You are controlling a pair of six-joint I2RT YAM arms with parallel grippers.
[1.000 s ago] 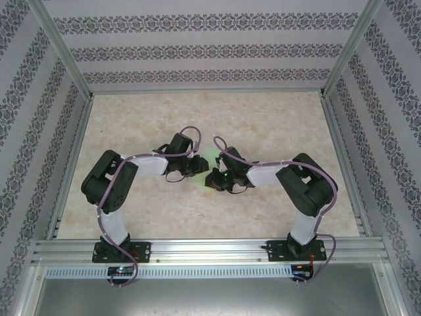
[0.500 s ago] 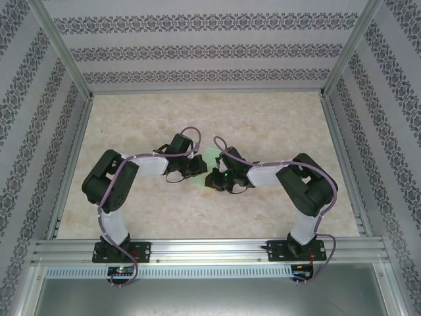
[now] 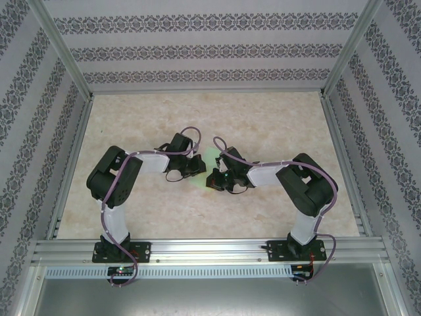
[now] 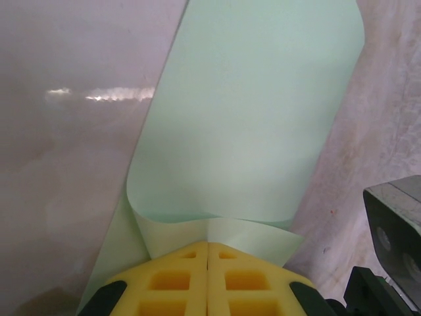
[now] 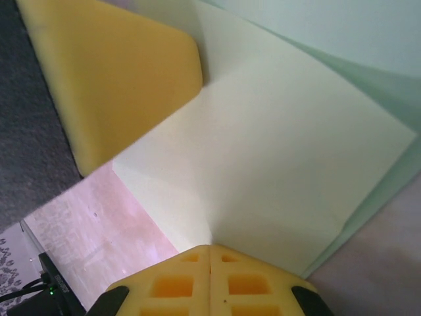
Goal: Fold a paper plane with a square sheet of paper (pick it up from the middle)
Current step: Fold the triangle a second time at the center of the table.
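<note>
Plain pale green square sheet of paper (image 3: pixel 210 158) sits mid-worktop (image 3: pixel 276 118), held between both tools and partly folded. Left tool (image 4: pixel 208 245): yellow pads pressed together, clamped on the sheet's edge, and the paper curls up and over just beyond them. Right tool (image 5: pixel 209 249): pads together too, pinching a creased part of the same sheet. The tools are just beside each other, the left one slightly farther.

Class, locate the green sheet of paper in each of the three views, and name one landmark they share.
Top external: green sheet of paper, small patch at the middle of the marbled tabletop.
Left wrist: curled, upper centre.
Right wrist: creased, centre and right.
Shared landmark: that marbled tabletop.
</note>
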